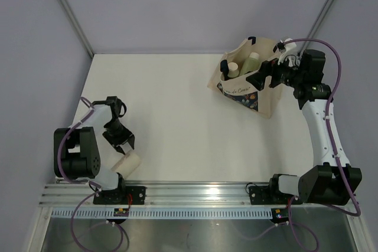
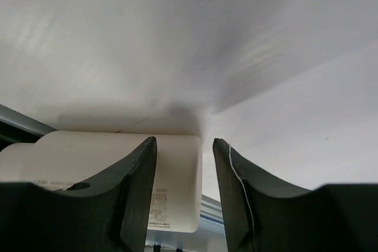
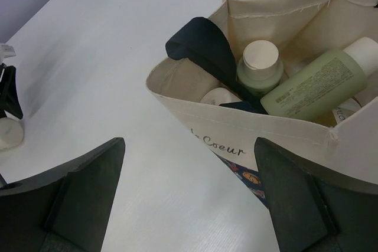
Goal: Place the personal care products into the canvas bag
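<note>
As its front shows, the canvas bag (image 3: 283,137) reads "Coeur".

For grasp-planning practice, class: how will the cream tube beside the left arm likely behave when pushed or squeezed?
The cream tube lies on its side, so it may roll. Its smooth, soft-looking body could slip or dent.
</note>
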Robot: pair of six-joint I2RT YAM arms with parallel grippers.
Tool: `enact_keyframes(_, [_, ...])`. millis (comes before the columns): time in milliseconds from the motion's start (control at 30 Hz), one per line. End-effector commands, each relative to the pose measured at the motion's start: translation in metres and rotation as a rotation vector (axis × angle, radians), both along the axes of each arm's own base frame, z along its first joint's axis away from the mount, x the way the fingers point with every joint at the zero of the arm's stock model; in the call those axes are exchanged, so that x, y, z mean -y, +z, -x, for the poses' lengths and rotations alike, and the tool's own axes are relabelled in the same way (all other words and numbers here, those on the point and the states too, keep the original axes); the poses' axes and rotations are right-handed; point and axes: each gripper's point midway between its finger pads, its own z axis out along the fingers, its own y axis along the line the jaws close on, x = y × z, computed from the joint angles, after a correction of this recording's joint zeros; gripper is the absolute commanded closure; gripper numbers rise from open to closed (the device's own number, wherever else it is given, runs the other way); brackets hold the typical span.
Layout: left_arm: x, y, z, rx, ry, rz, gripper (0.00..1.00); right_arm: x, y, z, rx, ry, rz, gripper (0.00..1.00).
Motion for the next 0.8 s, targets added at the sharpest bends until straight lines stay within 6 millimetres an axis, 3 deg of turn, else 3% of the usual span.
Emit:
enact_keyframes(0, [0.025, 0.007, -0.022, 0.070, -0.031, 0.104, 0.51, 0.001, 0.020, 0.006, 0.076, 0.009, -0.012, 0.00])
enact_keyframes(133, [0.029, 0.014, -0.042, 0.161, -0.180, 0.137, 0.37, -0.007, 0.018, 0.016, 0.087, 0.086, -0.012, 0.00])
enact_keyframes(233, [0.024, 0.036, -0.062, 0.270, -0.271, 0.114, 0.32, -0.027, 0.012, 0.044, 0.076, 0.286, -0.026, 0.01])
enact_keyframes(333, [0.023, 0.072, -0.079, 0.470, -0.280, 0.080, 0.32, -0.037, 0.007, 0.060, 0.106, 0.412, -0.014, 0.01])
enact_keyframes(367, [0.025, 0.082, -0.081, 0.518, -0.230, 0.079, 0.21, -0.038, 0.002, 0.065, 0.081, 0.422, -0.014, 0.01])
enact_keyframes(433, [0.023, 0.094, -0.068, 0.554, -0.034, 0.064, 0.15, -0.038, -0.004, 0.065, 0.080, 0.431, 0.002, 0.00])
enact_keyframes(500, [0.028, 0.078, -0.032, 0.446, 0.142, 0.082, 0.13, -0.038, -0.008, 0.064, 0.065, 0.428, -0.001, 0.00])
enact_keyframes(533, [0.034, 0.073, -0.023, 0.403, 0.327, 0.108, 0.13, -0.039, -0.009, 0.064, 0.062, 0.429, -0.003, 0.00])
enact_keyframes(600, [0.038, 0.063, -0.001, 0.340, 0.484, 0.108, 0.12, -0.039, -0.012, 0.060, 0.044, 0.420, -0.014, 0.01])
enact_keyframes(767, [0.053, 0.063, 0.017, 0.367, 0.779, 0.173, 0.07, -0.040, -0.014, 0.057, 0.034, 0.416, -0.031, 0.01])
